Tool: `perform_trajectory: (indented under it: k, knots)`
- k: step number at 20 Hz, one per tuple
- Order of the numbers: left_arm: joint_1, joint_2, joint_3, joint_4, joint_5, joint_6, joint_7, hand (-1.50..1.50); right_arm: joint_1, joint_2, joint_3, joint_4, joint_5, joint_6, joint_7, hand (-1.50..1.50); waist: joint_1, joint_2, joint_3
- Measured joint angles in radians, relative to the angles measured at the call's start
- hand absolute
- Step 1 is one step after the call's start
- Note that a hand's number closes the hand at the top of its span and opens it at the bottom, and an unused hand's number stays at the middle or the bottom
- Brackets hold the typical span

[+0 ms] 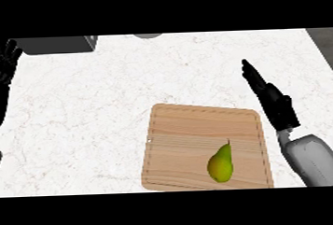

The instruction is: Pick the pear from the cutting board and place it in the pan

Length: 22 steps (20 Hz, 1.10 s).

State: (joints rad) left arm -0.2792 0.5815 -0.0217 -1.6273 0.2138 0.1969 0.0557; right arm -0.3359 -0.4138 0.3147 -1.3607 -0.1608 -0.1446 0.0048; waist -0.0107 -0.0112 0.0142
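Observation:
A yellow-green pear [221, 164] lies on the wooden cutting board [184, 132], near the board's lower right part, stem pointing up. My right hand [268, 97] is open, fingers straight and pointing away, to the right of the board and above its top right corner; it does not touch the pear. At the left edge my left hand [1, 59] rests open with fingers up. No pan is clearly in view.
The white marbled counter [93, 112] spreads left of the board. A grey box-like object [57, 44] sits at the top left edge. A small grey rounded object [148, 35] peeks in at the top centre. The counter's edge runs at the top right.

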Motion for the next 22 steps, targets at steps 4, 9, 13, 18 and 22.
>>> perform_trajectory:
  k: [4,9,13,18,22]
  knots:
    - [0.045,-0.044,-0.001,0.004,0.022,0.014,0.029,0.0,0.052,0.025,-0.118,-0.058,-0.12,0.004,-0.069,1.5,-0.007,0.004,-0.008]
    - [0.126,-0.135,-0.017,0.039,0.075,0.04,0.071,0.0,0.189,0.027,-0.241,-0.099,-0.19,-0.067,-0.098,1.5,-0.035,0.003,-0.013]
    - [0.162,-0.174,-0.024,0.04,0.101,0.043,0.089,0.0,0.435,0.009,-0.236,-0.225,-0.114,-0.13,-0.185,-1.5,-0.047,0.0,-0.015]
    - [0.16,-0.203,-0.045,0.025,0.093,0.054,0.117,0.0,0.709,-0.072,-0.267,-0.384,-0.062,-0.127,-0.225,-1.5,-0.033,0.003,-0.015]
    - [0.159,-0.214,-0.047,0.019,0.092,0.04,0.123,0.0,0.804,-0.145,-0.292,-0.492,-0.009,-0.101,-0.213,-1.5,-0.015,0.007,-0.015]
